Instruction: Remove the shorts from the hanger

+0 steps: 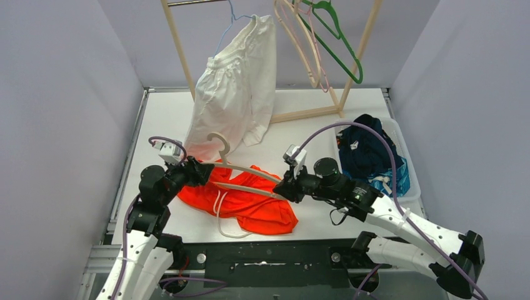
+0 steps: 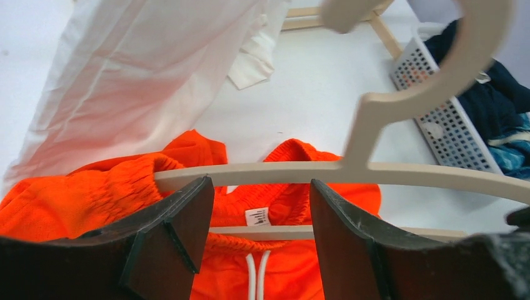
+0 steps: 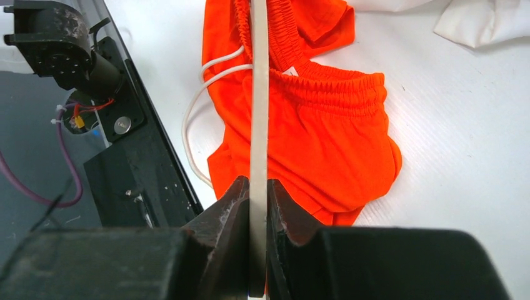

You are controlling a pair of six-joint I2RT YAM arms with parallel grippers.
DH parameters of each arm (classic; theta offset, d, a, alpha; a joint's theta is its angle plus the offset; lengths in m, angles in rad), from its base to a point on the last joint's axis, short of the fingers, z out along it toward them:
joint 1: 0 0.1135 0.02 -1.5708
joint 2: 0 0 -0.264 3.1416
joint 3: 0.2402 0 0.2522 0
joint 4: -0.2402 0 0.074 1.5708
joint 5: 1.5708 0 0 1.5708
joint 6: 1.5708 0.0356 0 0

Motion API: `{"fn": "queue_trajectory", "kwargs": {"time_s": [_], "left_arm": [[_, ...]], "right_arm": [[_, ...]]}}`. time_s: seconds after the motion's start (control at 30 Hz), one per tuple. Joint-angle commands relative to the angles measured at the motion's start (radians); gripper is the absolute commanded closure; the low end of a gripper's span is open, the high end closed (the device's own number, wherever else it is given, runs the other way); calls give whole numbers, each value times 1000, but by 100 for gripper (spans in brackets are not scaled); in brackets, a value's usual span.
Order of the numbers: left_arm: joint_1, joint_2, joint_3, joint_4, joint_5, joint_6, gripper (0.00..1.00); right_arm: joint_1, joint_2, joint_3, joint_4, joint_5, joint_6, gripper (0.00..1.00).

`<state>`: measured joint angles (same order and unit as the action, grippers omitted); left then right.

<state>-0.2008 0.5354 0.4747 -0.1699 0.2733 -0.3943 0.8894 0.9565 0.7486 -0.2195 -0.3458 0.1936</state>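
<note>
Steadiness first: right tool clamps beige plastic hanger; left tool, wide, should grip bright orange fabric shorts.

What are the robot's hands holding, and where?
The right gripper pinches the hanger near one end of its bar. The left gripper is open, holding nothing.

The beige hanger runs off the top edge in the right wrist view, its lower end swallowed between the right gripper's fingers. Over on the left wrist view, its hook is blurred and clipped by the frame. The orange shorts' label: print too small to read.
</note>
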Motion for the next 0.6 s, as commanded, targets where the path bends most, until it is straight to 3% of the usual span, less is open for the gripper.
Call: {"fn": "queue_trajectory", "kwargs": {"time_s": [0.0,0.17,0.33,0.57], "left_arm": [[6,28,56,-46,-141,21,43],[9,84,68,-116,-275,-9,43],[11,149,72,-131,-285,-25,45],[11,243,91,-156,-296,-44,75]], "right_arm": [[-11,-93,-10,8,-23,-14,100],[-15,-152,-14,-36,-18,-18,100],[-16,-173,-23,-57,-27,-18,100],[-17,-125,-8,-69,-38,-20,100]]}}
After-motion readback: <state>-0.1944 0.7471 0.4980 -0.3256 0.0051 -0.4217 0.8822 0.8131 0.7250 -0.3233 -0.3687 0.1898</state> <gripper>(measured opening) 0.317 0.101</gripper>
